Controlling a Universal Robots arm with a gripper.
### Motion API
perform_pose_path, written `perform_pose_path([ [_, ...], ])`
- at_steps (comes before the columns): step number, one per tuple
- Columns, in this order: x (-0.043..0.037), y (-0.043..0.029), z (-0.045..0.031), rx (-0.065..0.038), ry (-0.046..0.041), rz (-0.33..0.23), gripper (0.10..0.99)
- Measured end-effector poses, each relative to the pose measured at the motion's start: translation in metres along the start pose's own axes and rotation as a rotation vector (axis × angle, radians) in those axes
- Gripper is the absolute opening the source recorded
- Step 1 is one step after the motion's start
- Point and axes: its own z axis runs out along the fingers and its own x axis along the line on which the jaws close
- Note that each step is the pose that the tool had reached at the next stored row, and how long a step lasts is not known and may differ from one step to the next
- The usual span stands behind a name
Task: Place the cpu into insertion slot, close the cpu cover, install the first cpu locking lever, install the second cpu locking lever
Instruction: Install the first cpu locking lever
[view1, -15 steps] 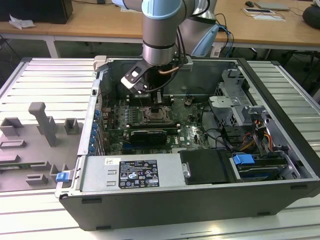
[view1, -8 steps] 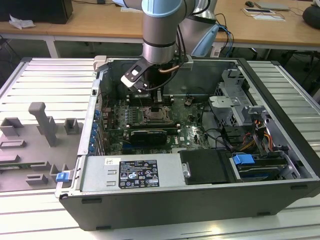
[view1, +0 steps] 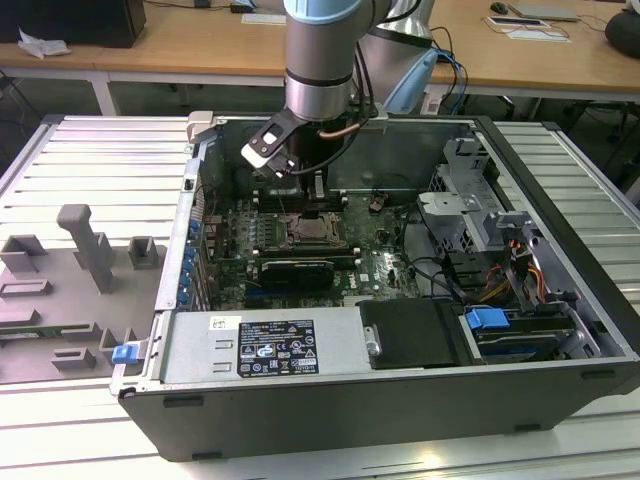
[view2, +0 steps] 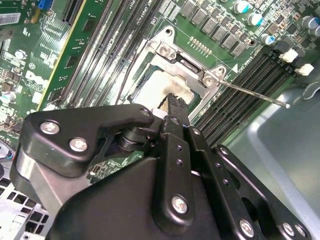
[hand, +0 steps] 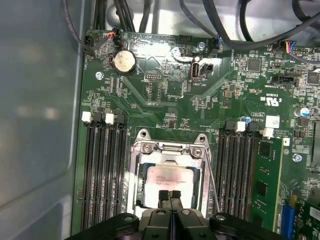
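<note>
In both wrist views the cpu (hand: 159, 177) (view2: 151, 86), with its pale metal top, lies flat in the insertion slot (view1: 313, 228). The silvery cpu cover (hand: 167, 150) (view2: 186, 59) frames it and looks lowered around it. My gripper (hand: 170, 194) (view2: 173, 102) is shut, its black fingertips pressed together right over the chip's top with nothing between them. A thin metal locking lever (view2: 255, 94) (hand: 214, 187) sticks out along one side of the socket, apart from the fingers. In the exterior view the gripper (view1: 303, 190) hangs inside the open computer case just above the socket.
Long black memory slots (hand: 102, 170) (hand: 240, 165) flank the socket on both sides. The case wall (hand: 35, 125) stands close by. Cables (view1: 430, 270), a drive cage (view1: 470, 210) and a power supply (view1: 270, 345) crowd the case. A grey fixture (view1: 85, 245) sits on the exterior view's left.
</note>
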Motion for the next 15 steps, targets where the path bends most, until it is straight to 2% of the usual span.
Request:
perform_pose_path([
  [8, 0.0001, 0.0001, -0.0158, 0.000, 0.0000, 0.000, 0.110],
  [15, 0.0003, 0.0004, -0.0370, 0.000, -0.0001, 0.000, 0.110],
])
